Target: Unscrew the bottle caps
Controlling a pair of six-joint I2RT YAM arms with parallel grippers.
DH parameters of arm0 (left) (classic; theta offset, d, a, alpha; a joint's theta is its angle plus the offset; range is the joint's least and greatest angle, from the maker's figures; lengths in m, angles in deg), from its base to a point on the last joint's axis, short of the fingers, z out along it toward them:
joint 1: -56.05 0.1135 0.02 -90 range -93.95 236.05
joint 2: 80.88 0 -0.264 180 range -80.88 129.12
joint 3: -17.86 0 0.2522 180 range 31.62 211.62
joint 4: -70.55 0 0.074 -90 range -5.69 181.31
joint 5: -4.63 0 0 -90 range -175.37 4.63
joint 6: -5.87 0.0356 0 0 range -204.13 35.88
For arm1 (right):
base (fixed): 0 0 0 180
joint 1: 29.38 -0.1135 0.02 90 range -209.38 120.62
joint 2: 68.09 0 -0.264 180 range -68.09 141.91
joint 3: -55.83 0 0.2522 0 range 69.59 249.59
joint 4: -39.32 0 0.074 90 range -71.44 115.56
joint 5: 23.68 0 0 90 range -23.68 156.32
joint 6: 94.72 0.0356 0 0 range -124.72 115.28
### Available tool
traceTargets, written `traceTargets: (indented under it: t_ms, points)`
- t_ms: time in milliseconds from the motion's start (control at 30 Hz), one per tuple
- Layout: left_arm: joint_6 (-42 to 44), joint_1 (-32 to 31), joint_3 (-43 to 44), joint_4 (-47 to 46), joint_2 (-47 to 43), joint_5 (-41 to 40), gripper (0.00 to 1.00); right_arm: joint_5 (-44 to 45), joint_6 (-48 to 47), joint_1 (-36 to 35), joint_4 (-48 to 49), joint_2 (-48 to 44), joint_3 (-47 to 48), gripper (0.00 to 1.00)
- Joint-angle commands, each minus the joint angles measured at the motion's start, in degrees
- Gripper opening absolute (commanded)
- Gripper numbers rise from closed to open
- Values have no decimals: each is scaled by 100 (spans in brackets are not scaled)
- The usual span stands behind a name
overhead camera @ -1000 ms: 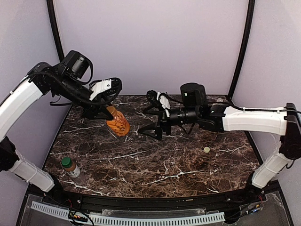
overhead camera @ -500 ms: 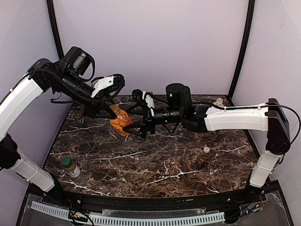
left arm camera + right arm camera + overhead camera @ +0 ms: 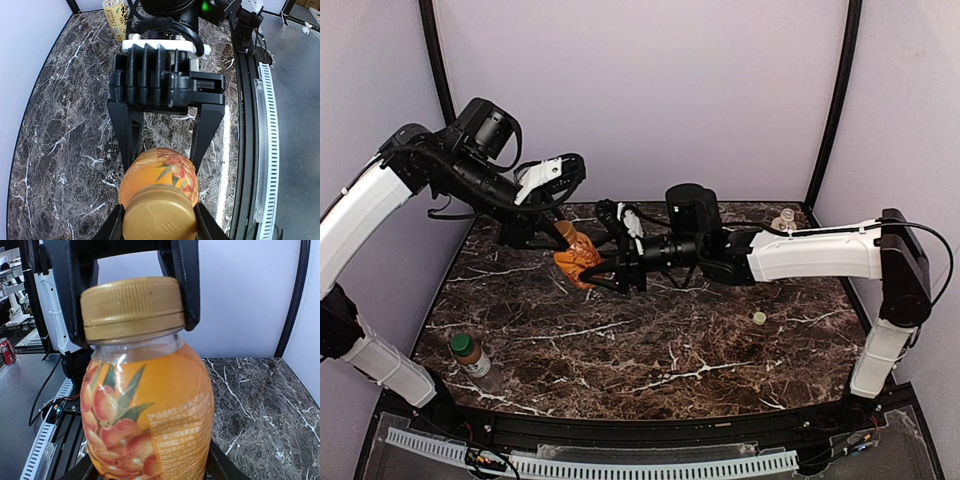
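The short orange bottle (image 3: pixel 576 262) hangs tilted above the back left of the table. My left gripper (image 3: pixel 563 232) is shut on its gold cap (image 3: pixel 132 307), one black finger (image 3: pixel 182 285) on each side of the cap (image 3: pixel 159 215). My right gripper (image 3: pixel 602 268) has come in from the right, and its two fingers press against opposite sides of the bottle's body (image 3: pixel 150 400). The left wrist view shows those fingers (image 3: pixel 131 145) flanking the bottle (image 3: pixel 160 172). A green-capped, yellow-labelled bottle (image 3: pixel 468 352) stands at the near left. A small clear bottle (image 3: pixel 785 217) stands at the back right.
A small pale loose cap (image 3: pixel 759 318) lies on the marble table (image 3: pixel 650 350) at the right. The back right bottle also shows at the top of the left wrist view. Black frame posts (image 3: pixel 832 100) rise at the back corners.
The right arm has reached left to the orange bottle, and its wide-open jaws have closed onto the bottle's body. The left gripper has kept hold of the cap, shifting only slightly.
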Motion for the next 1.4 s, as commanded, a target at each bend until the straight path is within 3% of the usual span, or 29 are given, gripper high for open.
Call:
traceTargets:
  t_ms: [0,33,100,167,233,333,467,567,767,900,1067,1233,1367]
  points:
    - [-143,-2,165,-131,-42,21,15,-44,202,-38,272,-107,-14,44]
    - [-191,-4,176,-200,-51,-46,51,-47,266,-38,336,-144,-30,44]
    - [-305,-5,274,-304,-75,-340,91,-48,446,-16,532,-222,-100,44]
    - [-341,-7,479,-436,-171,-733,98,30,731,9,795,-340,-175,44]
    - [-184,-8,447,-691,-421,-1061,99,358,1067,15,1066,-482,-239,43]
    - [-287,-8,-247,-2106,-1272,-1331,99,1097,1664,-8,1706,-653,-383,42]
    - [-1457,-7,-1874,-4034,-2205,-834,79,1776,2142,-135,3304,-635,-705,41]
    - [-2124,-8,-2021,-4100,-2091,7,82,1683,2112,-254,3859,-476,-506,41]
    - [-2591,-7,-2045,-4424,-1976,708,88,528,1922,-355,4103,-247,-138,42]
    - [-2732,-8,-2093,-4211,-1973,1469,85,-358,1921,-363,4182,-206,-76,41]
    - [-2834,-5,-2269,-4215,-1983,1908,78,-583,1866,-361,3854,-157,90,39]
    - [-2930,-2,-2283,-4397,-1918,2071,59,-655,1905,-371,3757,-56,227,39]
    - [-2952,-7,-2351,-4494,-1916,2077,63,-617,1899,-379,3623,21,382,37]
